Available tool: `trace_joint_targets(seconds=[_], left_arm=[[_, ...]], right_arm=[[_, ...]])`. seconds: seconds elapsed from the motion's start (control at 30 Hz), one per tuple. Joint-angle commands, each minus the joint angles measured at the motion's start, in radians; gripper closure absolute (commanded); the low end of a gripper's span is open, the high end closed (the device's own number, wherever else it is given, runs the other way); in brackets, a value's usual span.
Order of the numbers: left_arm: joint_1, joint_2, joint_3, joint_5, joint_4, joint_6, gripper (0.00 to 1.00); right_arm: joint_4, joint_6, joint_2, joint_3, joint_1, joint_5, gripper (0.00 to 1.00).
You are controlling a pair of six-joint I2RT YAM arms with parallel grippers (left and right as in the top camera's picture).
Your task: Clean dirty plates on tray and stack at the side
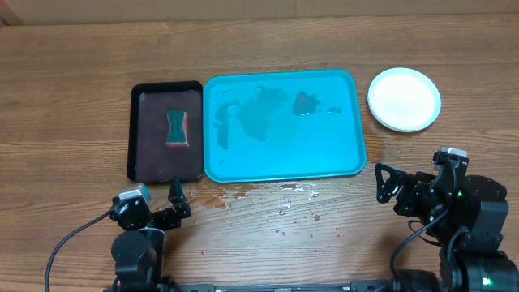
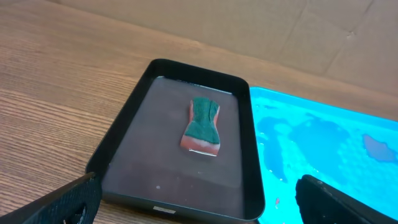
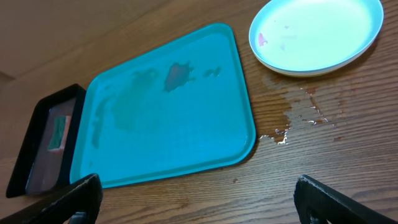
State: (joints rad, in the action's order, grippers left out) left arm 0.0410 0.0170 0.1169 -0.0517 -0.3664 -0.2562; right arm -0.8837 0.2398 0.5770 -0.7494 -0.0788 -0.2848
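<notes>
From overhead, the tray (image 1: 284,150) lies mid-surface with no plates on it, only wet patches. The stack (image 1: 404,99) sits just off its far right corner, toward the right edge. I judge the wiping and stacking all but done. My left hand (image 1: 177,203) hangs at the near edge, just below the black tray (image 1: 135,130) that holds the sponge (image 1: 178,128). My right hand (image 1: 383,185) hangs nearer the near right corner, with the stack beyond it and well apart. Droplets (image 1: 284,199) speckle the surface between the tray and the near edge.

In the left wrist view my fingers (image 2: 68,199) stand spread wide at the two lower corners with nothing between them. The sponge lies ahead in the black tray, apart from me.

In the right wrist view these fingers (image 3: 68,202) are also spread wide and empty. The stack lies ahead and to the right, out of reach as I am. Its top plate shows a small red smear (image 3: 261,38) near its left rim. If that counts as dirt, the next move calls for my left hand to close on the sponge and give one more wipe. If not, I need only hold clear.
</notes>
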Motion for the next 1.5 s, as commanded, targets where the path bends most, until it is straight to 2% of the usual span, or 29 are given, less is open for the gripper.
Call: trace_joint_targets(seconds=[0.0, 0.1, 0.23, 0.37, 0.57, 0.7, 0.87, 1.47], left_arm=[[0.004, -0.013, -0.008, 0.012, 0.005, -0.013, 0.00], [0.004, -0.013, -0.008, 0.012, 0.005, -0.013, 0.00], [0.004, -0.013, -0.008, 0.012, 0.005, -0.013, 0.00], [0.004, -0.013, -0.008, 0.012, 0.005, -0.013, 0.00], [0.004, -0.013, -0.008, 0.012, 0.005, -0.013, 0.00], [0.004, -0.013, -0.008, 0.012, 0.005, -0.013, 0.00], [0.004, -0.013, -0.008, 0.012, 0.005, -0.013, 0.00], [0.004, -0.013, -0.008, 0.012, 0.005, -0.013, 0.00]], right_arm=[[-0.020, 0.000, -0.003, 0.003, -0.001, -0.005, 0.00], [-0.026, -0.010, -0.021, 0.005, 0.006, 0.048, 0.00], [0.062, -0.151, -0.082, 0.038, 0.033, 0.024, 0.00], [0.249, -0.253, -0.207, 0.192, 0.062, 0.011, 0.00], [0.489, -0.253, -0.375, 0.468, 0.062, 0.014, 0.00], [0.586, -0.253, -0.480, 0.602, 0.062, 0.014, 0.00], [0.614, -0.269, -0.575, 0.663, 0.062, 0.017, 0.00], [0.613, -0.274, -0.574, 0.663, 0.062, 0.040, 0.00]])
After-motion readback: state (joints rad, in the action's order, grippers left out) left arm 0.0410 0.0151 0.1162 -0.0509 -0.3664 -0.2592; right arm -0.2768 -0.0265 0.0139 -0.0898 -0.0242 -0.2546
